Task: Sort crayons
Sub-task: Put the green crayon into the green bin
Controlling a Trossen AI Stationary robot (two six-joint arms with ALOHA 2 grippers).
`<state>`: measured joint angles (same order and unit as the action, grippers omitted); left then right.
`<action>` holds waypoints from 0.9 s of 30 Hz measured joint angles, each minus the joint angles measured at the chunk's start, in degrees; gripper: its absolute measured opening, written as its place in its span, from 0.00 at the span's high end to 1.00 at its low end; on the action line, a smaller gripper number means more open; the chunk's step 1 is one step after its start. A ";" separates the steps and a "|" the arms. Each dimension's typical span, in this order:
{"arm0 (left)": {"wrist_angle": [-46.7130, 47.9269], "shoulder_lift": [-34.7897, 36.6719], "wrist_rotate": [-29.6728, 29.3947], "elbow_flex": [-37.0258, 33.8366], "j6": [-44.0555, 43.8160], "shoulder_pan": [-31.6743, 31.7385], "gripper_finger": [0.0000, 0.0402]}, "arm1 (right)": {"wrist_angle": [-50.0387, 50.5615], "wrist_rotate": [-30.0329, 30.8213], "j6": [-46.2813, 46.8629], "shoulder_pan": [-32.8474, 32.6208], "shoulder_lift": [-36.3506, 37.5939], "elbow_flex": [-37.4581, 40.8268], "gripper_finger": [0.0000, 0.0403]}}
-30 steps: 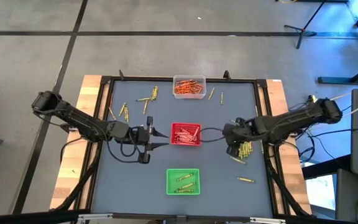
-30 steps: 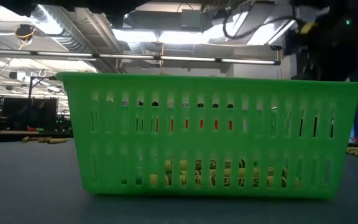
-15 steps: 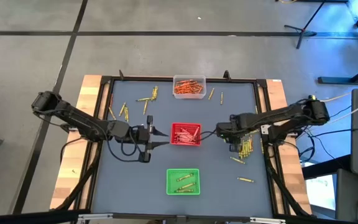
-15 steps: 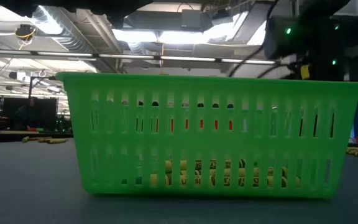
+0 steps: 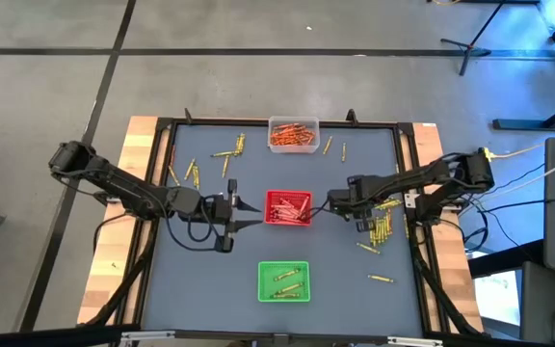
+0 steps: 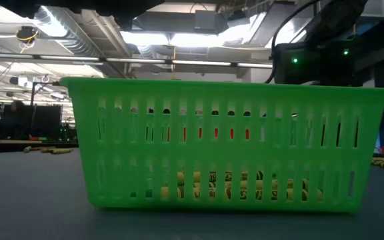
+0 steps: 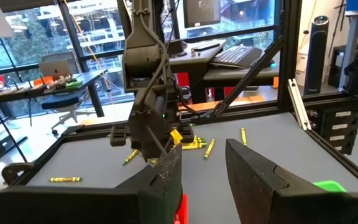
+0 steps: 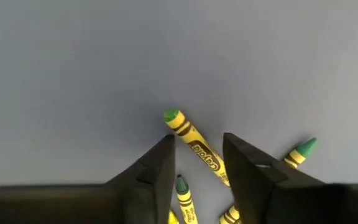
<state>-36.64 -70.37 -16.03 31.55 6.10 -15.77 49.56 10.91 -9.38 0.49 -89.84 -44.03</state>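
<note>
Yellow-green crayons lie in a loose pile [image 5: 382, 227] at the table's right. My right gripper [image 5: 340, 202] is open, pointing down just left of the pile, between it and the red tray [image 5: 288, 208]. In the right wrist view one yellow-green crayon [image 8: 194, 146] lies between the lines of its fingers, with others [image 8: 302, 151] beside it. My left gripper [image 5: 247, 210] is open and empty, level, at the red tray's left side. The green tray [image 5: 283, 280] holds a few yellow-green crayons, and the clear tray [image 5: 293, 134] holds orange ones. My right gripper stands over the yellow-green crayon, whose lower end [image 8: 221, 175] runs behind one finger [image 8: 244, 171]. I cannot tell whether the finger touches it. The crayon lies slantwise with its green tip [image 8: 171, 116] pointing away from the fingers.
More loose crayons lie at the far left [image 5: 225, 154], near the clear tray [image 5: 330, 145] and at the near right [image 5: 382, 279]. In the low view the green tray [image 6: 225, 143] fills the front. In the left wrist view my right arm [image 7: 145, 81] stands beyond the left fingers.
My right gripper has come down toward the table beside the crayon pile.
</note>
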 joint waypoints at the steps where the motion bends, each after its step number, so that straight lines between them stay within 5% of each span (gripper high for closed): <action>1: -0.02 0.00 0.00 0.00 0.01 0.00 0.73 | -0.04 -0.26 -0.30 -0.06 -0.02 0.00 0.71; 8: -0.02 0.00 0.00 0.00 0.01 0.00 0.73 | -0.22 -1.41 -2.94 -0.06 0.02 0.00 0.97; 20: -0.03 0.00 0.02 0.00 0.03 0.00 0.73 | 3.57 -2.11 -0.16 -0.29 2.37 -8.43 0.98; 27: -0.04 0.00 0.01 0.00 0.05 0.00 0.73 | 2.72 -4.95 7.69 -7.04 3.50 -19.17 0.98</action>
<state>-36.69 -70.37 -16.02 31.55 6.14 -15.77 52.28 5.96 -1.69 -6.55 -86.35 -63.20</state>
